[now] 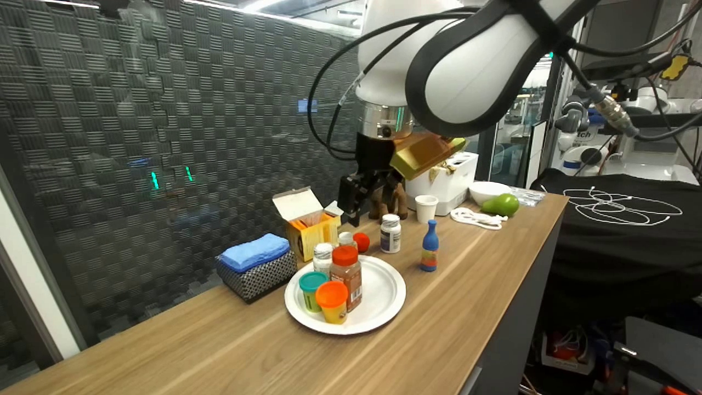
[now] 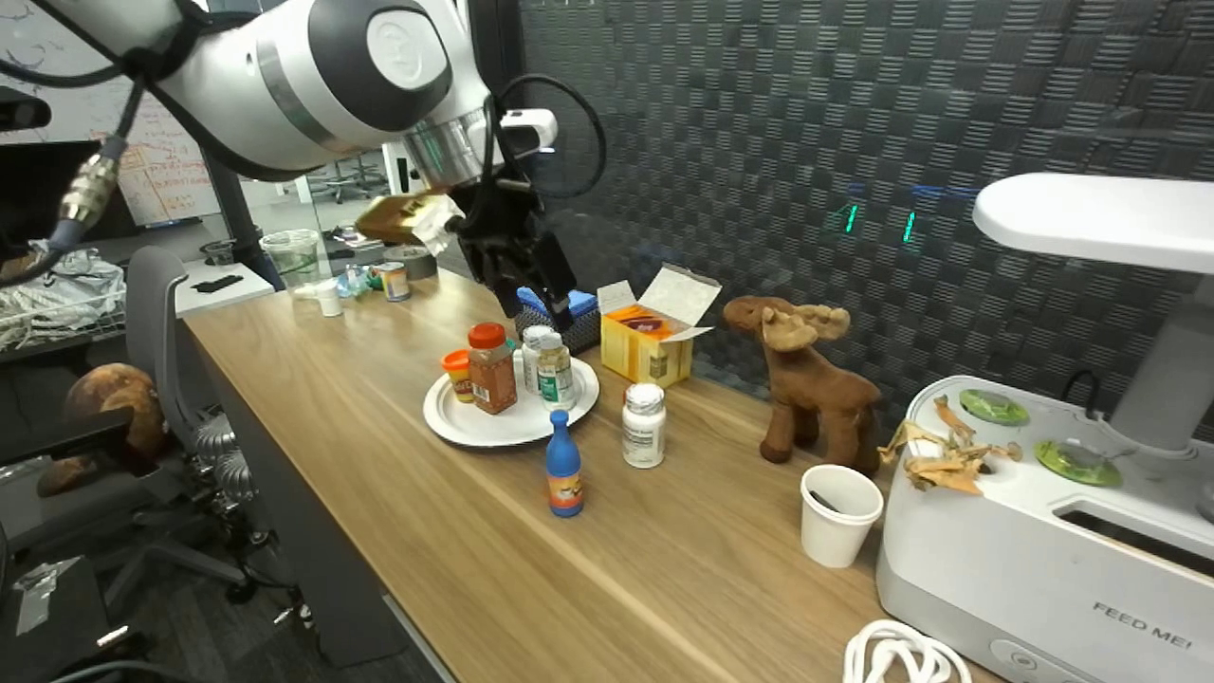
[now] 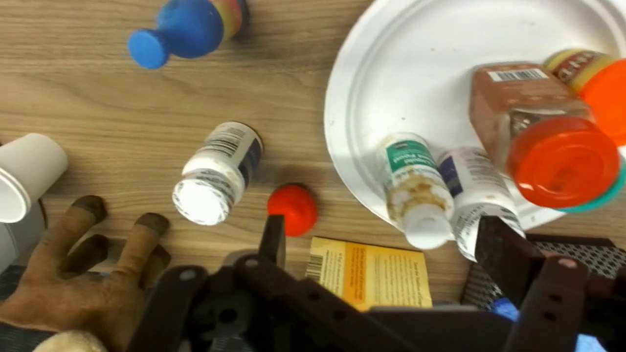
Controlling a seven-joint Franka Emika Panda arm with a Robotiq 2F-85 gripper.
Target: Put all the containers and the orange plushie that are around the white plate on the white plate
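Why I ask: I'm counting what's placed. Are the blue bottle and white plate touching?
Apart: the wrist view shows tabletop between the blue bottle and white plate.

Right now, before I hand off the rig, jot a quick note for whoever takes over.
End effector: open, holding nothing, raised above the counter.
Done, on the white plate: red-lidded jar, orange-lidded tub, teal-lidded tub, green-labelled bottle and the white bottle beside it.
To do, on the counter off the plate: lone white bottle, blue bottle and round red-orange item, likely the plushie, though its material is unclear.
Your call: whether the open yellow box counts as a container.
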